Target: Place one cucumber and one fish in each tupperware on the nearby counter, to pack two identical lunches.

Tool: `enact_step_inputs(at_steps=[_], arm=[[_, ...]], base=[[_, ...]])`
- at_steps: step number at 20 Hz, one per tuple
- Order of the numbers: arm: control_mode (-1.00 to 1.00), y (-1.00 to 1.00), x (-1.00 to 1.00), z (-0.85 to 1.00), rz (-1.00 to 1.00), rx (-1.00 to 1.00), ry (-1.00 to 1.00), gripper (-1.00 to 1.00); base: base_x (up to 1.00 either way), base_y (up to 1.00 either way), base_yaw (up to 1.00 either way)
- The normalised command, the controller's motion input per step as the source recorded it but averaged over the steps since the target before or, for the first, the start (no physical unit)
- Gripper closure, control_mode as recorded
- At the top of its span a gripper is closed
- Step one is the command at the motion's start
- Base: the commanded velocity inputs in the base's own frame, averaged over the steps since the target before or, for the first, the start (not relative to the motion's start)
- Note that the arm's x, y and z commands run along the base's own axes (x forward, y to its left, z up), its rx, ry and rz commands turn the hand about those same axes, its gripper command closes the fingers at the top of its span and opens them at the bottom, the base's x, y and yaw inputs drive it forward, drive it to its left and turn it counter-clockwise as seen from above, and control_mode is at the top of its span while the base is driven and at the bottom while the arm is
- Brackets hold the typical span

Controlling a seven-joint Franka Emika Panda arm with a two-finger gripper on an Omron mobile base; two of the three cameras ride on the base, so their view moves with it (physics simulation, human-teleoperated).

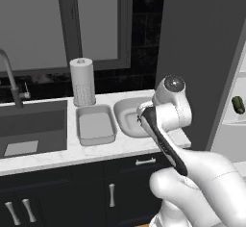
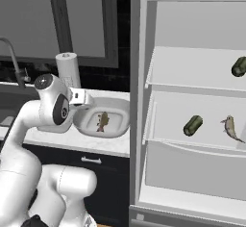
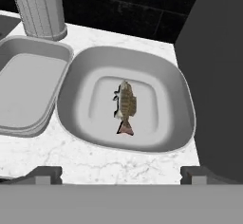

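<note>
two light-grey containers sit side by side on the white marbled counter (image 1: 96,151): a narrow rectangular tray (image 1: 96,124) and, just to its right, a wider dish (image 3: 126,99) with a rounded flared rim. the tray has nothing in it. the dish holds one fish (image 3: 125,107), lying flat near the middle of its floor.

two fish can be counted in all. the second fish (image 2: 230,127) lies on the middle shelf of the open fridge (image 2: 192,125), well apart from the counter. two cucumbers are in there too: one cucumber (image 2: 192,125) on the same middle shelf, to the left of that fish, and another cucumber (image 2: 239,66) on the shelf above, at the right edge of the right base view.

one paper towel roll (image 1: 82,81) stands upright just behind the tray, and a dark sink (image 1: 31,127) with a tap (image 1: 12,79) lies left of it.

the pincer (image 3: 121,174) hovers above the front of the dish with its jaws spread wide and nothing between them. in the hand view the fish lies ahead of the two fingertips (image 3: 45,174), roughly centred between them, not touching either. the tray sits off to the left of the pincer.
</note>
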Motion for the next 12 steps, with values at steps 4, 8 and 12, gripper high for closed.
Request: enact_step_inputs(at_steps=[4,8,12], arm=[[-1.0,-0.03,-0.97,0.5,0.0,0.0,-0.02,-1.0],[-1.0,0.0,-0.49,0.61,0.0,0.0,0.0,-1.0],[-1.0,-0.18,-0.38,0.57,0.0,0.0,0.0,-1.0]], base=[[0.0,0.0,0.0],[0.0,0.0,0.0],[0.0,0.0,0.0]])
